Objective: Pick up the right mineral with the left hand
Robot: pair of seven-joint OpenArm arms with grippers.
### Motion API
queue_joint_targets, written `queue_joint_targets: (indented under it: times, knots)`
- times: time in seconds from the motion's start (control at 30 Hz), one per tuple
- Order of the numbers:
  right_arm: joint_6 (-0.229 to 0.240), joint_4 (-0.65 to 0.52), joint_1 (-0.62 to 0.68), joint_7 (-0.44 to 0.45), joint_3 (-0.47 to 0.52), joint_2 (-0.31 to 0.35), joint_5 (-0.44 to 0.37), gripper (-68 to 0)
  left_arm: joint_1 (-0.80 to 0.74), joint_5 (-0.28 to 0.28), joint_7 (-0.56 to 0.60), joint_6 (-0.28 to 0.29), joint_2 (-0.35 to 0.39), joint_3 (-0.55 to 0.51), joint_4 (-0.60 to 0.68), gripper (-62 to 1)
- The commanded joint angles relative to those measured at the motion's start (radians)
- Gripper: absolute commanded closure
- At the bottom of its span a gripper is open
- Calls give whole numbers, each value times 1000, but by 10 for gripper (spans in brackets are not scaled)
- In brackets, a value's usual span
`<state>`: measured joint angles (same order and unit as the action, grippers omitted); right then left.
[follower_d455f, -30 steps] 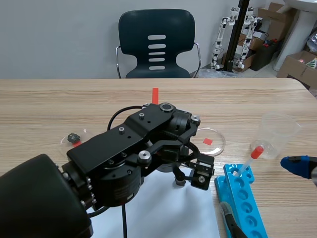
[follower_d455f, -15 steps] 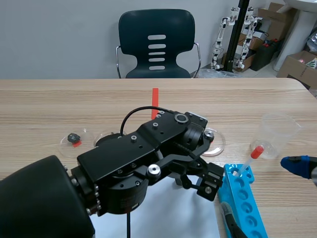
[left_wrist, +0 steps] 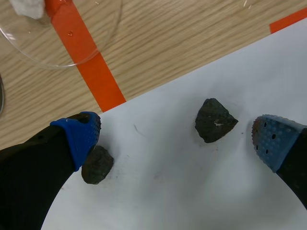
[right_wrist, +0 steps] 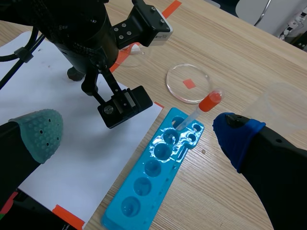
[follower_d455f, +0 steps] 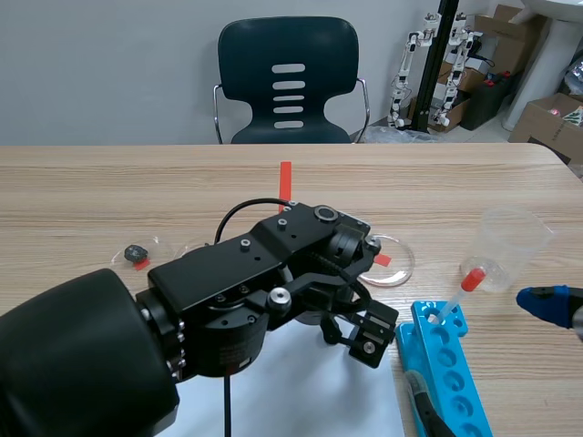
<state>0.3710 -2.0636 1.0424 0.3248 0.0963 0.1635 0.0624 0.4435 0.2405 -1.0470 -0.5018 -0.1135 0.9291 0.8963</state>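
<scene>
Two dark, rough minerals lie on a white paper sheet. In the left wrist view one mineral sits between the fingers of my open left gripper, closer to one blue pad. The second mineral rests right against the other pad, just outside the gap. In the scene view the bulky left arm hangs over the paper and hides both stones. My right gripper stands open above the table's right side, holding nothing.
A blue well tray lies right of the paper, with a red-bulbed pipette leaning in it. Behind stand a clear plastic cup and a petri dish. Another dish with a dark bit sits at left.
The left arm has barely moved over the paper. The right arm has not moved.
</scene>
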Motion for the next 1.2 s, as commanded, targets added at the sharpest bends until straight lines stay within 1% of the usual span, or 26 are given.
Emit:
queue_joint_targets:
  times: [0.0, 0.07, 0.13, 0.37, 0.53, 0.67, 0.9, 1.17]
  knots:
    - [-4, -2, 2, 15, 3, 8, -10, -679, 8, 14, 0, -4, -34, 0, 19, -623]
    - [-4, -2, 2, 15, 3, 8, -10, -679, 8, 23, 0, -4, -34, 0, 19, -623]
    - [-4, -2, 2, 15, 3, 8, -10, -679, 8, 44, 3, -3, -34, 0, 19, -623]
    - [-4, -2, 2, 15, 3, 8, -10, -679, 8, 93, 8, 21, -34, 0, 19, -623]
    - [-4, -2, 2, 15, 3, 8, -10, -679, 8, 98, 19, 26, -34, 0, 19, -623]
    - [-4, -2, 2, 15, 3, 8, -10, -679, 8, 117, 55, 27, -34, 0, 19, -623]
    - [-4, -2, 2, 15, 3, 8, -10, -679, 9, 119, 85, 35, -34, 0, 19, -623]
    - [-4, -2, 2, 15, 3, 8, -10, -679, 37, 128, 89, 35, -34, 6, 19, -623]
